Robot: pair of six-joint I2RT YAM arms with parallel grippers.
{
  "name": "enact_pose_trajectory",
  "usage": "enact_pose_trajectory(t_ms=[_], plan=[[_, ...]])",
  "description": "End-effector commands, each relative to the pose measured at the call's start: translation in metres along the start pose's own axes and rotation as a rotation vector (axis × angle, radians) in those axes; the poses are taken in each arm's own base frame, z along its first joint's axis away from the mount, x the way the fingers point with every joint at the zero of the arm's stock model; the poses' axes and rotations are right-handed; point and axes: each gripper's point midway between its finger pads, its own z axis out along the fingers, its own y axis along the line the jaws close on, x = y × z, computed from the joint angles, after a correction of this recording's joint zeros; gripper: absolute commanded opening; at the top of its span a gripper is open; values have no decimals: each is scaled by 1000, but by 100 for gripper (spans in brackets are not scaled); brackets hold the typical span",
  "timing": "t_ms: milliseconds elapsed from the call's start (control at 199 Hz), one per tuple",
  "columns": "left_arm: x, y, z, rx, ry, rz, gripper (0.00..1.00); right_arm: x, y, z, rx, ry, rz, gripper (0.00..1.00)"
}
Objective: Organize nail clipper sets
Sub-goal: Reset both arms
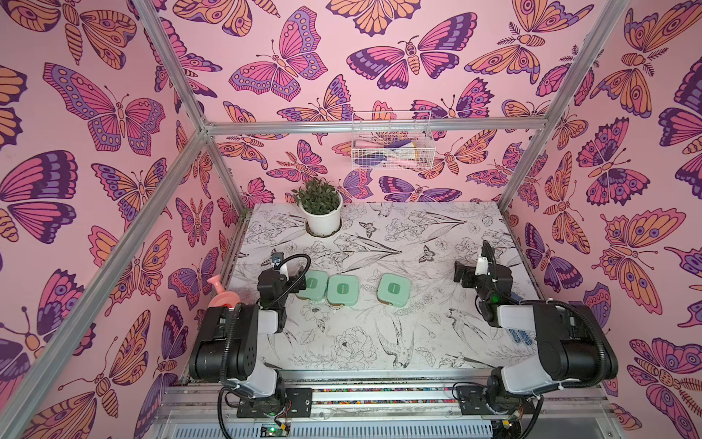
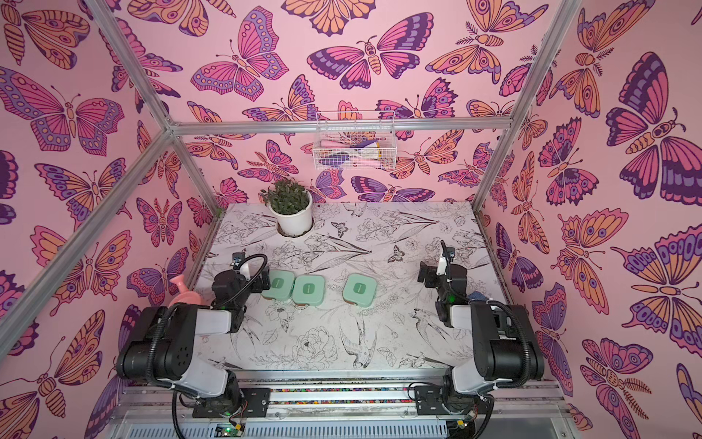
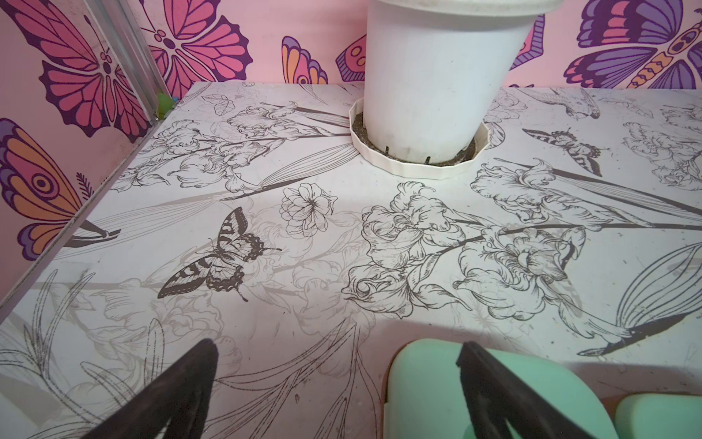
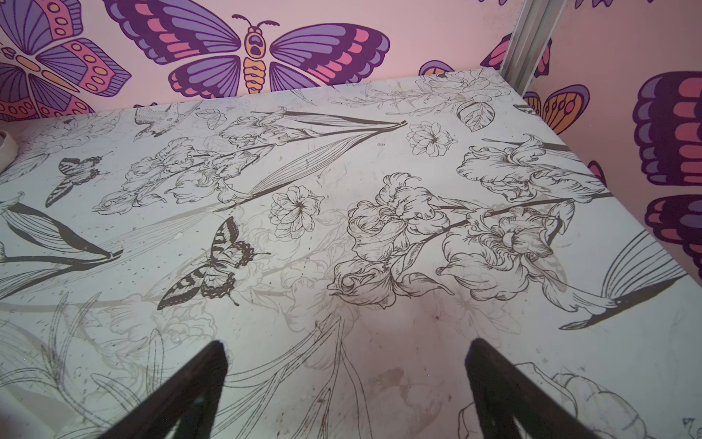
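Floral-print worktop point(image 1: 418, 334): 3 shut mint-green cases point(image 1: 343, 289) are lined up; L fingers point(image 3: 190, 380) & R fingers point(image 4: 201, 380) are held apart.

Black-and-white arms point(image 1: 243, 342), ribbed black cables point(image 1: 297, 256)
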Motion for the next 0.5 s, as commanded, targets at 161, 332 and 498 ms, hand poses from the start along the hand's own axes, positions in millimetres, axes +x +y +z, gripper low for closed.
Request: enact_pose_trajectory(t_ms=[161, 332, 498], plan=[[-1, -3, -1, 22, -6, 8, 100, -10, 3, -5, -2, -46, -31, 99], [-1, -3, -1, 21, -5, 9, 100, -12, 1, -16, 51, -60, -48, 99], [-1, -4, -1, 21, -6, 10, 100, -17, 12, -30, 18, -81, -94, 99]])
